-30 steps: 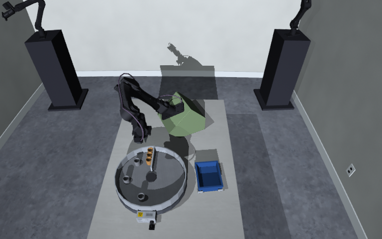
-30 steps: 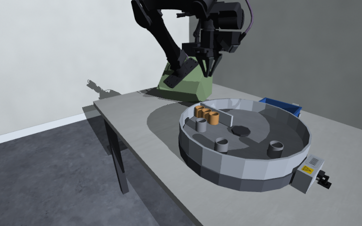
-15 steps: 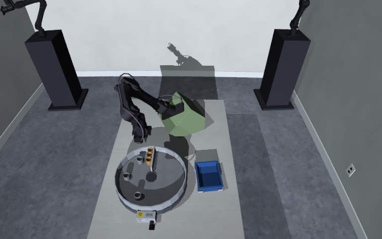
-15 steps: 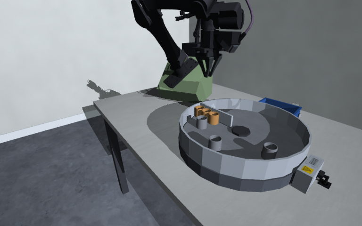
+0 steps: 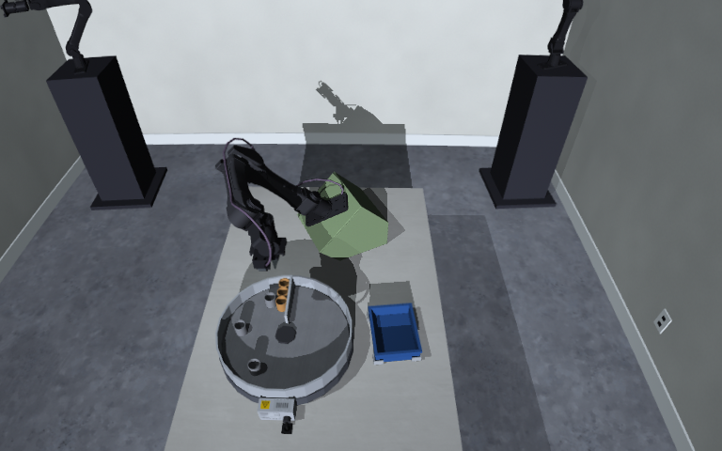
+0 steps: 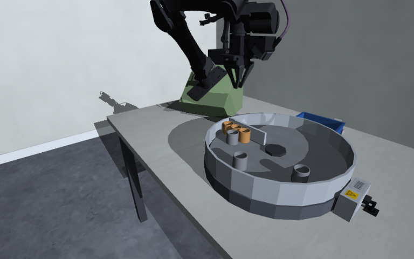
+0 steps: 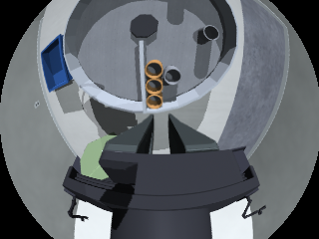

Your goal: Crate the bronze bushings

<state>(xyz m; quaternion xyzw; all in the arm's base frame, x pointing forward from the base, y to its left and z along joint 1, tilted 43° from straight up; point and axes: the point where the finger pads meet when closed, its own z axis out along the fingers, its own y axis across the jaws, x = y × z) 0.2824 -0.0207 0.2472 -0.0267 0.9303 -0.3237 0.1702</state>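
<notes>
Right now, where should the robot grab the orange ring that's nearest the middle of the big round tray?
Come straight down from above. The ring stands upright with its hole facing up, so pinch its wall, one finger inside and one outside. Its sides are crowded: the divider, another orange ring and a grey ring sit close. The gripper hangs empty above.

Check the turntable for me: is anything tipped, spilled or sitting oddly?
Nothing is tipped or spilled. The three bronze bushings stand upright in a row against the divider wall, with one steel bushing crowded right beside them, which could complicate a grasp. The other steel bushings stand apart on the turntable. The crate holds nothing.
</notes>
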